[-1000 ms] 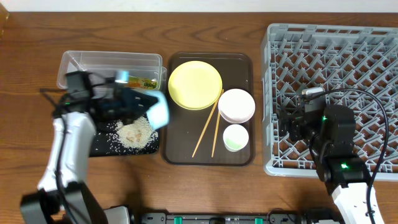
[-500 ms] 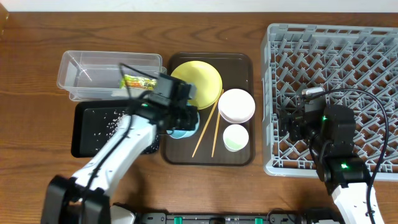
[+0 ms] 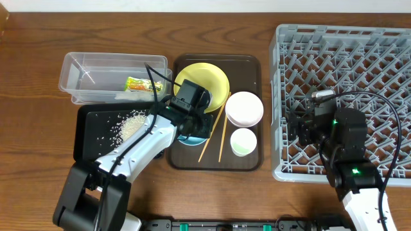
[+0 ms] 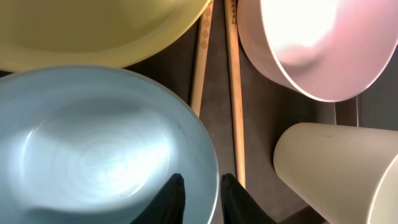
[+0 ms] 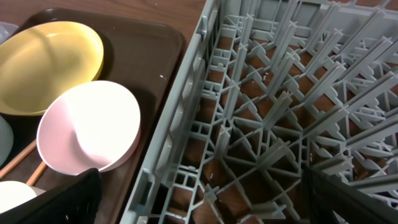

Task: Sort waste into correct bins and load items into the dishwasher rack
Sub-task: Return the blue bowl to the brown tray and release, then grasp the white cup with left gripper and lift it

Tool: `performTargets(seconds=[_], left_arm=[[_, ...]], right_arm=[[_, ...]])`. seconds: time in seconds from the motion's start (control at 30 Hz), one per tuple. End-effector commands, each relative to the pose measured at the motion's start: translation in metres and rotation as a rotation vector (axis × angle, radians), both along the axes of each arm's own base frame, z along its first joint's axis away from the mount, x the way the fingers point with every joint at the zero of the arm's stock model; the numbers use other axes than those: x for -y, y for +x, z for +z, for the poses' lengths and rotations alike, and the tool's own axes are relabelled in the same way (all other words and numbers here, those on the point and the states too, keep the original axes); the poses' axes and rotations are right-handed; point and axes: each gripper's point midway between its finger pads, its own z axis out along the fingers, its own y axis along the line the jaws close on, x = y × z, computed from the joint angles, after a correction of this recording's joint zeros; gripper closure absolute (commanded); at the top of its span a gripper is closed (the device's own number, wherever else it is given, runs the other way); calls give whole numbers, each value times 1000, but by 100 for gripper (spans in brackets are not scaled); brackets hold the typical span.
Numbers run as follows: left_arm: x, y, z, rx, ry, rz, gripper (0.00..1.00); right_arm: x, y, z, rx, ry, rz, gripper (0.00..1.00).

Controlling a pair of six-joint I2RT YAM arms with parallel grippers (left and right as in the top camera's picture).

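Note:
My left gripper (image 3: 192, 125) is slightly open at the rim of the light blue bowl (image 3: 192, 137), low over the front left of the brown serving tray (image 3: 253, 64). In the left wrist view, the jaws (image 4: 202, 199) stand apart around the bowl's (image 4: 93, 149) edge. The yellow plate (image 3: 202, 83), white bowl (image 3: 244, 108), pale green cup (image 3: 243, 141) and two chopsticks (image 3: 215, 131) lie on that tray. The rice pile (image 3: 131, 124) lies in the black tray (image 3: 87, 138). The wrapper (image 3: 142, 84) lies in the clear tub (image 3: 77, 67). My right gripper (image 5: 205, 199) is open over the dishwasher rack (image 3: 347, 58).
The brown serving tray sits between the bins on the left and the rack on the right. Loose rice grains are scattered over the black tray. My right arm (image 3: 350, 154) and its cables lie over the rack's front left part.
My left arm has swung right from over the black tray to the brown tray, carrying the blue bowl. The rice pile is now partly hidden by my left arm. The right arm has not moved.

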Motion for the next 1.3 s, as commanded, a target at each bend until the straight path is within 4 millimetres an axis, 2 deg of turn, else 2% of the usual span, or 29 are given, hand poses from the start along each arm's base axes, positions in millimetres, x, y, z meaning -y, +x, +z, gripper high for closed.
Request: performTargets(seconds=[0.0,0.07,0.17,0.3,0.4,0.67,0.83,1.0,1.07,1.2,1.27], left_arm=[[-1,1,-1,7,9,-6,76],[0,3,8,23,3,-10,76],[4,10,37,93,-11,-54,64],[11,24,79,211,-64,-61,60],[17,23,89,246,-83,-74,59],[51,-6,64,182,-60,-190,58],[69,-24,37,115,-26,-257,57],[75,-34,8,49,14,-289,57],[75,-35,0,30,26,-291,62],[74,-35,-3,24,30,-290,89],[74,-34,0,30,26,-287,94]], right_arm=[[1,4,11,21,16,-9,1],[1,4,11,21,16,-10,1],[1,4,11,21,16,-10,1],[1,4,11,21,16,-9,1],[1,4,11,21,17,-9,1],[1,4,11,21,17,-9,1],[1,4,10,20,17,-10,1],[1,4,10,17,17,-9,1],[1,4,10,17,19,-11,1],[1,4,10,11,41,-26,1],[1,4,10,11,40,-26,1]])
